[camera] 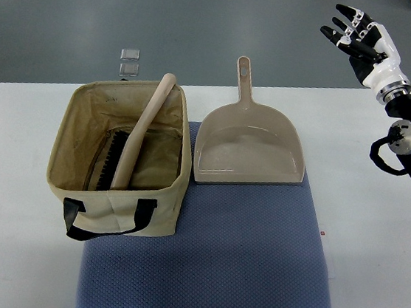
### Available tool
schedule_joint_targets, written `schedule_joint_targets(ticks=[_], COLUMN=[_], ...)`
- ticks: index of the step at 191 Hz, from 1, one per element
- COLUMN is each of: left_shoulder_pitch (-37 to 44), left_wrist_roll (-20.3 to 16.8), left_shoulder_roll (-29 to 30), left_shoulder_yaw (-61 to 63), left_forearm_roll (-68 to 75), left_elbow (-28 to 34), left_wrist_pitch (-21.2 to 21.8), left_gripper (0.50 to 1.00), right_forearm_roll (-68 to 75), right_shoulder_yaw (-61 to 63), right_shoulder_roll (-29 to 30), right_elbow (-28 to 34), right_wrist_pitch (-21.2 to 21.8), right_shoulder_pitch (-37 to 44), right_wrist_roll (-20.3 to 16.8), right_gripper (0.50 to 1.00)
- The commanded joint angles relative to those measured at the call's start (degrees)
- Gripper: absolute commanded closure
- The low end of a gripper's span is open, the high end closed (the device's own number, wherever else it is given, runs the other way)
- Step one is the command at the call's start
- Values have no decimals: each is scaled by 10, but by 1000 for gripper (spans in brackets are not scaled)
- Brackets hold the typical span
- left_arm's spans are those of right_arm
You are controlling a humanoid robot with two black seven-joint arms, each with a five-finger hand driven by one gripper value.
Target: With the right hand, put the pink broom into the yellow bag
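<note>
Top view of a white bench (7, 198) with rounded corners, set against a plain grey floor (206, 20) that fills the upper part of the view. A blue textured mat (252, 263) covers the middle and lower part of the bench, running off toward 6 o'clock.

Toward 9 o'clock of the mat stands the yellow bag (119, 163), an open-topped fabric box with a black strap handle (105, 217) on its near wall; its right part rests on the mat's left edge. The pink broom (142, 133) lies inside the bag, bristle head down on the bag floor, its handle leaning toward 1 o'clock and its tip rising just past the far rim. On the floor beyond the bag, at about 12 o'clock from it, lie two small pale squares (130, 61), too small to identify.

At the centre, a pink dustpan (250, 144) lies flat on the mat's far edge, just beside the bag, its handle pointing to 12 o'clock and its open lip toward 6 o'clock.

At 2 o'clock, the right hand (356, 34) hangs above the floor past the bench's far right corner, fingers spread and released, grasping nothing, well apart from the bag and broom. Its black-and-white forearm enters from the right edge.
</note>
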Motion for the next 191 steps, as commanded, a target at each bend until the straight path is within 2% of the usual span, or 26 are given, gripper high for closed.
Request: schedule_joint_targets(ticks=[1,55,85,191], left_shoulder_pitch=[0,0,0,-3], left_wrist_roll=[0,0,0,0], left_shoulder_roll=[0,0,0,0], left_shoulder_yaw=[0,0,0,1], left_forearm_roll=[0,0,0,0], left_elbow=[1,0,1,0], left_wrist_pitch=[0,0,0,0], left_gripper=[500,500,500,500], right_forearm_roll=[36,41,41,36], right_shoulder_yaw=[0,0,0,0], right_shoulder_roll=[10,33,46,65], right_elbow=[-1,-1,-1,-1], right_wrist_pitch=[-1,-25,-53,-61], right_shoulder_pitch=[-9,-41,-56,-60], right_wrist_roll=[-3,-2,3,7], right_gripper=[574,572,570,570])
